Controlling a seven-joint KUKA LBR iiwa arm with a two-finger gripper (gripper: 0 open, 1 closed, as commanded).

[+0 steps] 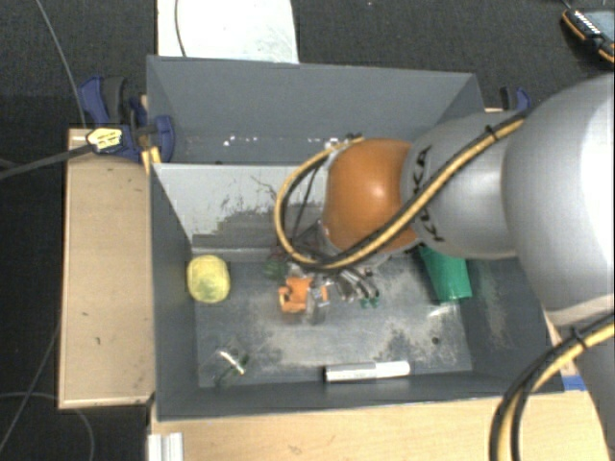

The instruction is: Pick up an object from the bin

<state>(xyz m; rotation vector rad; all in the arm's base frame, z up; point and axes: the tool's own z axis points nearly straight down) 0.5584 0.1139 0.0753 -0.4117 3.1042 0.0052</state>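
Grey bin floor: tool beside a small orange piece, opening I cannot tell; centre squarely over it before closing.

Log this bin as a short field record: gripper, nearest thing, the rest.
gripper: gripper low over the middle of the bin
nearest thing: small orange object, just view-left of the gripper
view left: yellowish ball, alone
view right: green cylinder, partly under the arm
view bottom: white stick along the wall
grasp: cannot tell
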